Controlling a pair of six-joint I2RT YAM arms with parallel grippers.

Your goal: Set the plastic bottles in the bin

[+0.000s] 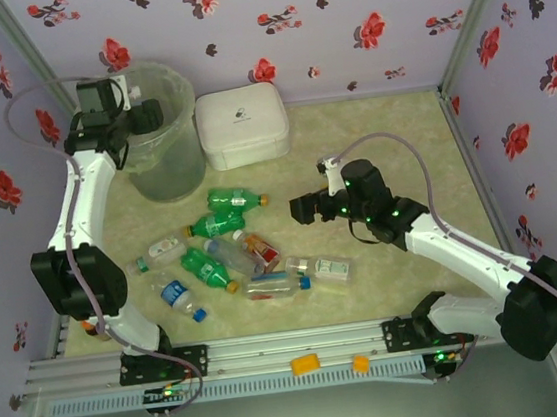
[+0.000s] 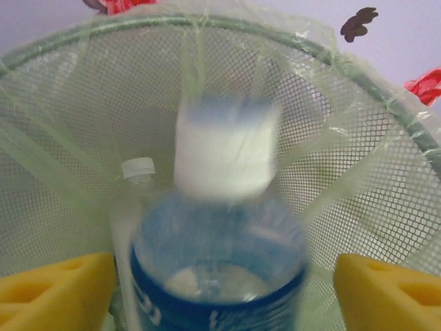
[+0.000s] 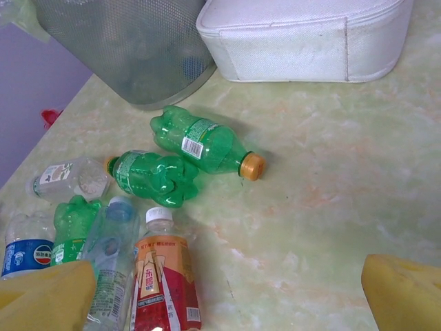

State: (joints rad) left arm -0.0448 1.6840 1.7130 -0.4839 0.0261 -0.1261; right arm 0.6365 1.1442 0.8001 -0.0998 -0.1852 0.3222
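Scattered bottles (image 1: 226,258) lie on the worktop (image 1: 392,145). The right claw (image 1: 304,208), spread and empty, hovers at their 3 o'clock. Farther off, at 11 o'clock, the left claw (image 1: 142,118) hangs released over the bin (image 1: 178,165), with a blue-labelled bottle (image 2: 217,262) loose between its fingers (image 2: 55,289). A white box (image 1: 242,124) sits just beside the bin at 3 o'clock.

The table (image 1: 382,146) has a pale green, marbled top. At its far left stands the round bin (image 1: 169,176), and a white box (image 1: 242,124) sits just beside it on the right. At least 9 bottles (image 1: 215,224) lie on their sides in a loose cluster at the near left. 3 are green, 1 has a red label (image 1: 261,252) and 1 a blue label (image 1: 178,294). The right half is bare.
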